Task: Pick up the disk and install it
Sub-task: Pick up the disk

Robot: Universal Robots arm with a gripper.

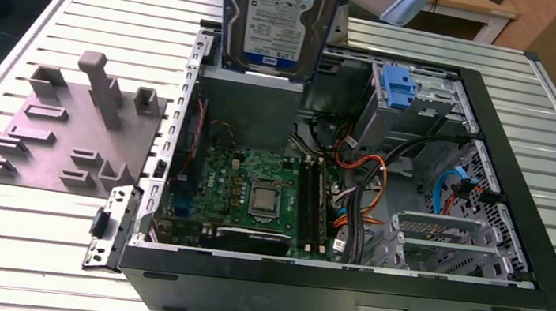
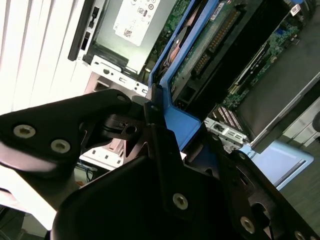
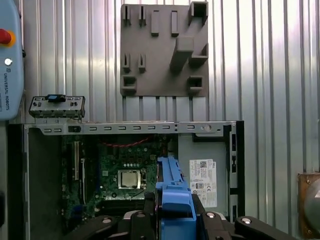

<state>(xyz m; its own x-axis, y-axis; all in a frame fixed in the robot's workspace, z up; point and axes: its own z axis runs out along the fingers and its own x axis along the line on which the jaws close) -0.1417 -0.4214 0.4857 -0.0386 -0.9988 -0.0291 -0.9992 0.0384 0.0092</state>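
The disk (image 1: 276,20) hangs upright above the back of the open computer case (image 1: 551,261), its white-and-blue label facing the exterior camera and its blue carrier frame along the edges. In the second wrist view my gripper (image 2: 156,117) is shut on the blue frame (image 2: 177,125) of the disk, black fingers (image 2: 165,165) pressed against both sides. The first wrist view looks down past the gripper (image 3: 173,212) and the disk's blue edge (image 3: 172,192) onto the case interior.
Inside the case lie the green motherboard (image 1: 252,192), a grey power-supply box with a white sticker (image 3: 202,175), orange and black cables (image 1: 360,181) and a drive bay with a blue latch (image 1: 398,83). A grey fixture block (image 1: 69,130) sits on the slatted table at the exterior view's left. A teach pendant (image 3: 7,60) lies beside the case.
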